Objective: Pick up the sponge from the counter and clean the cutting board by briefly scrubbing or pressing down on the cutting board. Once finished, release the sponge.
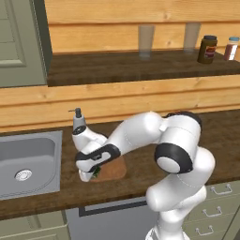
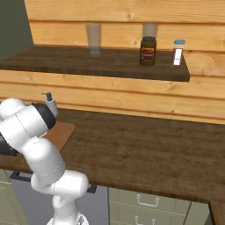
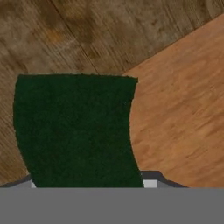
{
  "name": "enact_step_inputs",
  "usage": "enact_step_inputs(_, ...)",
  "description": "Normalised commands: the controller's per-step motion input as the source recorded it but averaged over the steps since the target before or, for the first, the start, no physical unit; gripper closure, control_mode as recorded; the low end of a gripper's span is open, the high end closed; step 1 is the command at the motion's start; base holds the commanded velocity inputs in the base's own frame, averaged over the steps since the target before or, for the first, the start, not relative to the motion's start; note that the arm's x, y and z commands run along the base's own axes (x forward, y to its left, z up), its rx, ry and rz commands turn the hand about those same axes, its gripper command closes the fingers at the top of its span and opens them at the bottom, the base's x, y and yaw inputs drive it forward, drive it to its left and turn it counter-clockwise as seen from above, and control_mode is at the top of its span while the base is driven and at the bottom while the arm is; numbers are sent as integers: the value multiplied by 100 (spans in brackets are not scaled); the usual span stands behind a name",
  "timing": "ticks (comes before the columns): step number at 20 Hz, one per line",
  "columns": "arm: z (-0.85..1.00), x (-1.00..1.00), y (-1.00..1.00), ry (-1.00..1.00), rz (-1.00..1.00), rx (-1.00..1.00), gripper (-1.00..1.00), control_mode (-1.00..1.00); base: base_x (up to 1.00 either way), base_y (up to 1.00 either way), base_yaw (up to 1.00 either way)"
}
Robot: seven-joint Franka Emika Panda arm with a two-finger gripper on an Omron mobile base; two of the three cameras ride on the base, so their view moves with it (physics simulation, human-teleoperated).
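- Progress, as I judge it: the small flat sponge with the dark green scouring top (image 3: 74, 131) is off the worktop and sits right under the hand, so the pickup looks done. In the hand view it hangs over the edge where the long dark brown wood-grain worktop (image 3: 65, 39) meets the flat light brown wooden cutting board with rounded corners (image 3: 179, 113) (mostly over the dark wood, its right side crossing onto the board).
- The pincer (image 1: 93, 172) is low at the board's left end; a sliver of green shows there, so it appears to be clamped on the sponge, though the finger tips themselves are hidden behind it.
- Left to do: shift fully onto the board, press or scrub briefly, then let the sponge go.
- Far left: a grey metal sink (image 1: 28, 164) sunk into the worktop, near the board (a sideways scrub could drift toward it).
- Just behind the board: a grey soap dispenser with a pump top (image 1: 78, 123), close to the robot's forearm and the likeliest thing to be knocked.
- Upper shelf of dark wood (image 2: 96, 61): two clear glasses (image 2: 93, 38), a dark brown jar with a label (image 2: 148, 51) and a small blue-lidded shaker (image 2: 178, 52), all well apart from the work.
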Motion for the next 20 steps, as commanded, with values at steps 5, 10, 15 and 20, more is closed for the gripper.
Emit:
enact_step_inputs(5, 0, 69, -2, -2, -1, 0, 100, -100, 0, 0, 0)
enact_step_inputs(10, 0, 18, -30, -4, -1, 0, 100, -100, 0, 0, 0)
enact_step_inputs(15, -16, 0, -69, -12, 0, -1, 100, -100, 0, 0, 0)
enact_step_inputs(20, -18, 0, -80, -3, 0, 0, 100, -100, 0, 0, 0)
